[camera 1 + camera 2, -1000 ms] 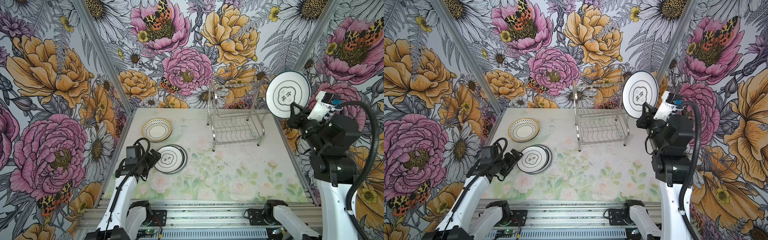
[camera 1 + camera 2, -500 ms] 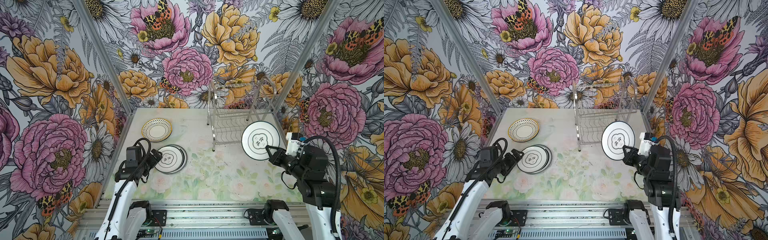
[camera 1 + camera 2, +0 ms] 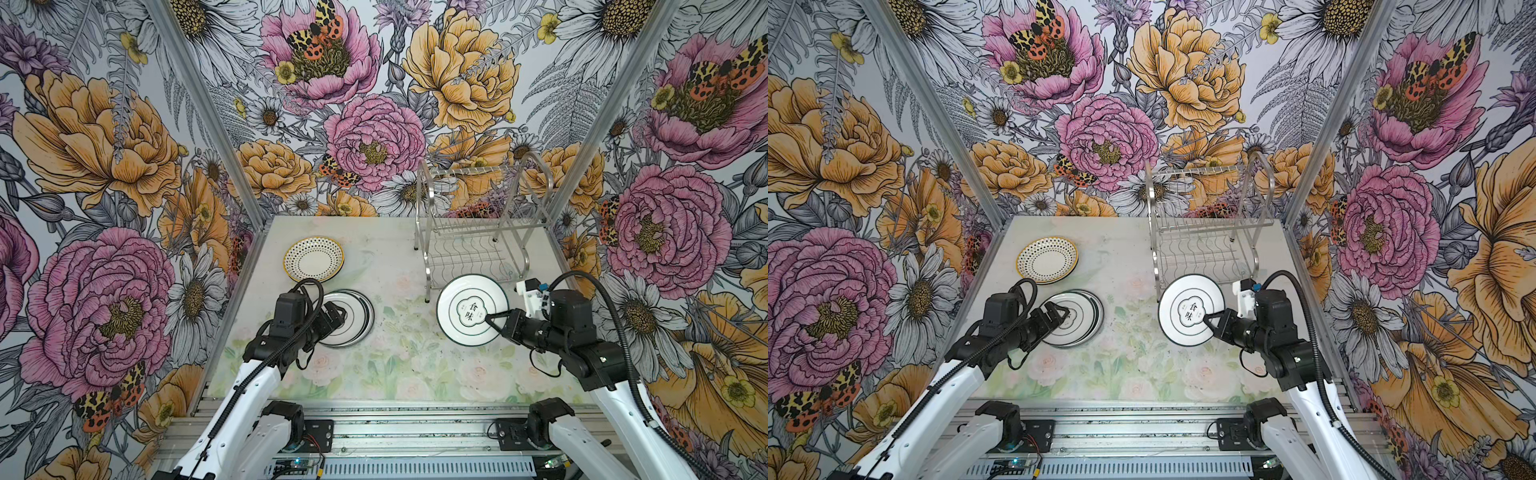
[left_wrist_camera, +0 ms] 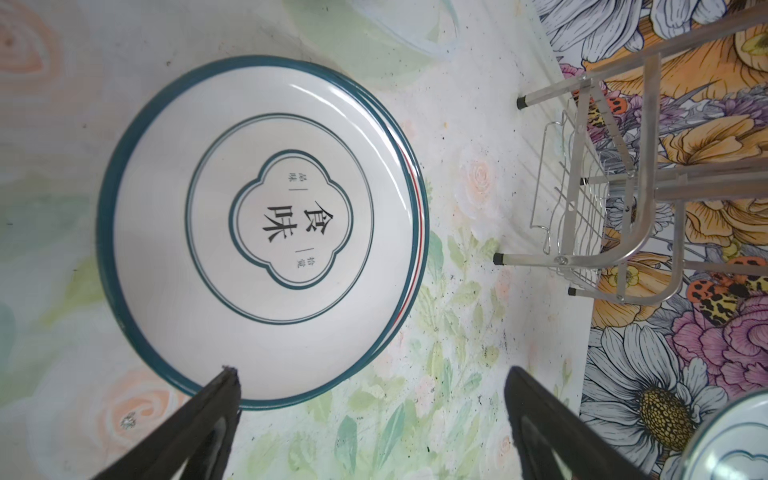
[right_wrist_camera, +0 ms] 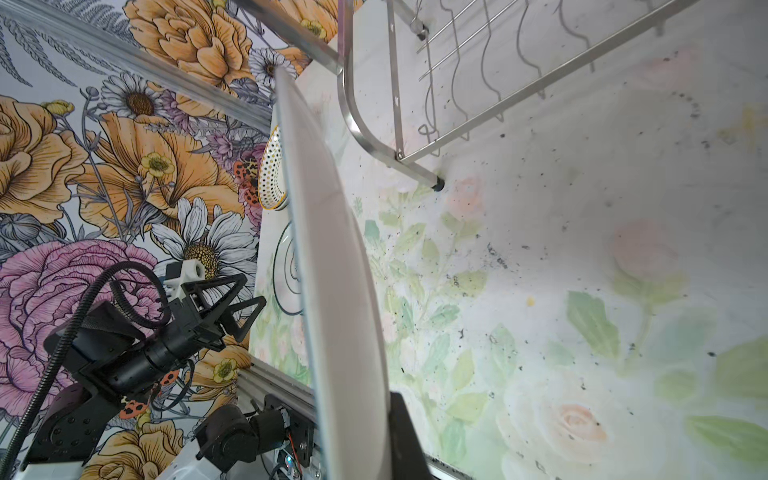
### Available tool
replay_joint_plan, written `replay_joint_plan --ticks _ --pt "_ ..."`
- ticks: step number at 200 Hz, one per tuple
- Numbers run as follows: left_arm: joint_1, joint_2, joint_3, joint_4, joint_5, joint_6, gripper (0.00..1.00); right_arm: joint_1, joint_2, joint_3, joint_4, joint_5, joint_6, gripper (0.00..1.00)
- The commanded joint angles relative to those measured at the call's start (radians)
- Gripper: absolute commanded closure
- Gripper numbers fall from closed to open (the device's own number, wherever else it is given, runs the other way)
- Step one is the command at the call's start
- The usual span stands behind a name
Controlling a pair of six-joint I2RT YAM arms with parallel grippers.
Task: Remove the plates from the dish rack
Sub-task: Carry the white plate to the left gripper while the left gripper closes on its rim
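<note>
The steel dish rack [image 3: 478, 245] [image 3: 1204, 245] stands at the back right with no plates in its slots. My right gripper [image 3: 492, 319] [image 3: 1209, 319] [image 5: 361, 415] is shut on the rim of a white plate [image 3: 465, 307] [image 3: 1183, 309] with teal rings and black characters. It holds that plate over the table just in front of the rack, and the plate shows edge-on [image 5: 332, 270] in the right wrist view. My left gripper [image 3: 340, 314] [image 3: 1062, 312] [image 4: 372, 374] hangs open and empty over the near edge of a stack of teal-ringed plates [image 3: 359, 322] [image 3: 1086, 320] [image 4: 262, 232].
A dotted plate with a yellow rim [image 3: 313, 258] [image 3: 1047, 259] [image 5: 272, 174] lies at the back left of the table. The flowered walls stand close on the left, back and right. The rack's legs [image 4: 521, 102] rest on the table beside the stack.
My right arm has come down with the plate, from high beside the rack's right end to low in front of the rack. The left arm has barely shifted.
</note>
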Motion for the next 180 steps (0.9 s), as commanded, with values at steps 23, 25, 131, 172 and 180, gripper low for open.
replay_joint_plan --ticks 23,25,131,172,180 --pt "-0.083 0.002 -0.054 0.186 0.03 -0.039 0.01 0.215 0.175 -0.008 0.353 0.116 0.169 1.0" --pt "-0.086 0.004 -0.057 0.196 0.035 -0.04 0.02 0.225 0.186 -0.008 0.363 0.12 0.172 1.0" --pt "-0.105 0.143 -0.093 0.475 0.197 -0.025 0.11 0.446 0.635 0.037 0.903 0.158 0.445 1.0" --pt "-0.101 0.192 -0.093 0.583 0.248 -0.04 0.18 0.497 0.74 0.097 0.991 0.136 0.482 1.0" --pt "-0.1 0.197 -0.091 0.596 0.254 -0.04 0.22 0.506 0.761 0.106 1.012 0.129 0.494 1.0"
